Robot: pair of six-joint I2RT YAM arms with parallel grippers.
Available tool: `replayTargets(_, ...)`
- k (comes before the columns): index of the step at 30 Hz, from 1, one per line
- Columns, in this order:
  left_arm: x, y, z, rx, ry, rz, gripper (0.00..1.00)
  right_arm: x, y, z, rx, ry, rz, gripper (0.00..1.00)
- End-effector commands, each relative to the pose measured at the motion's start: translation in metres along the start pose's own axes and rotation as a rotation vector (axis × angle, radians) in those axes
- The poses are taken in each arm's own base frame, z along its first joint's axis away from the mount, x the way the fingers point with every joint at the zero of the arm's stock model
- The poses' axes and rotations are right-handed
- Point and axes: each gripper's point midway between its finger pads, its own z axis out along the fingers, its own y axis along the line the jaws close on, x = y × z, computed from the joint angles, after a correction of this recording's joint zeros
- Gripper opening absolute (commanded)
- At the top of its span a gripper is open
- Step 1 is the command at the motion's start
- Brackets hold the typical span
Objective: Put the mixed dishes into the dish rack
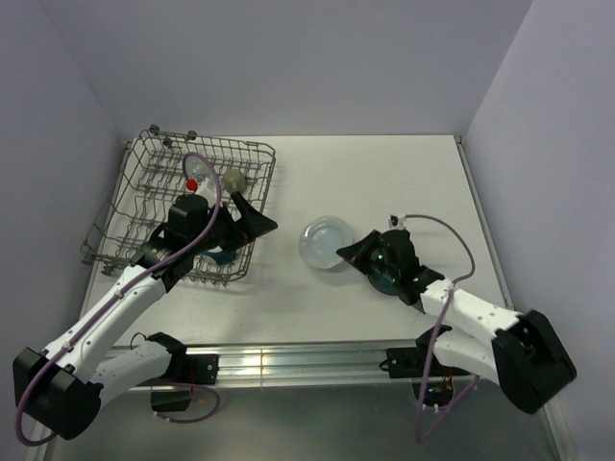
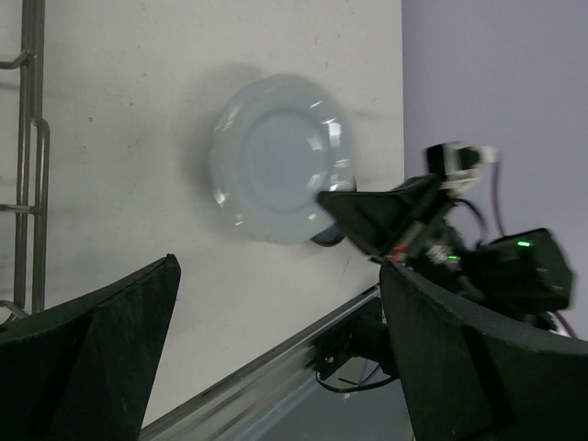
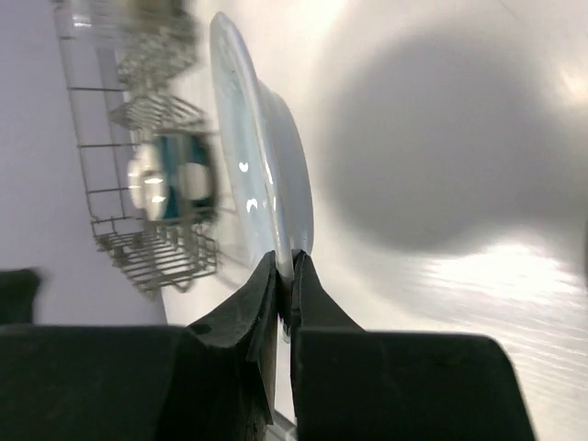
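The pale blue plate (image 1: pixel 325 242) is right of the table's middle. My right gripper (image 1: pixel 351 254) is shut on its near-right rim. The right wrist view shows the two fingers pinching the plate (image 3: pixel 262 175), which casts a broad shadow on the table. My left gripper (image 1: pixel 252 219) is open and empty at the right edge of the dish rack (image 1: pixel 159 197), facing the plate (image 2: pixel 276 161). A dark teal plate (image 1: pixel 223 254) and the olive-brown mug (image 1: pixel 233 181) are in the rack. I cannot pick out the tumbler or the bowl.
The rack fills the table's left side; its wires show at the left edge of the left wrist view (image 2: pixel 28 156). The metal rail (image 1: pixel 288 360) runs along the near edge. Grey walls close the back and sides.
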Motion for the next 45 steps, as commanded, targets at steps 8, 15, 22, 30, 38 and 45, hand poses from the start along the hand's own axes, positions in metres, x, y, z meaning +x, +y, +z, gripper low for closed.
replayTargets(8, -0.013, -0.038, -0.022, 0.112, -0.030, 0.103, 0.97, -0.075, 0.179, -0.110, -0.299, -0.174, -0.360, 0.00)
replayTargets(15, 0.002, -0.082, -0.035, 0.340, 0.083, 0.149, 0.99, -0.043, 0.183, -0.135, -0.387, -0.020, -0.454, 0.00)
replayTargets(22, 0.005, -0.084, -0.033, 0.366, 0.097, 0.154, 0.99, -0.010, 0.162, -0.151, -0.448, 0.098, -0.456, 0.00)
replayTargets(30, 0.024, -0.087, -0.028, 0.466, 0.195, 0.164, 0.99, 0.005, 0.169, -0.169, -0.524, 0.171, -0.445, 0.00)
replayTargets(38, 0.037, -0.087, -0.033, 0.532, 0.242, 0.227, 0.98, 0.017, 0.182, -0.172, -0.607, 0.265, -0.400, 0.00)
replayTargets(45, 0.043, -0.097, -0.041, 0.606, 0.266, 0.251, 0.87, 0.022, 0.196, -0.172, -0.672, 0.321, -0.366, 0.00)
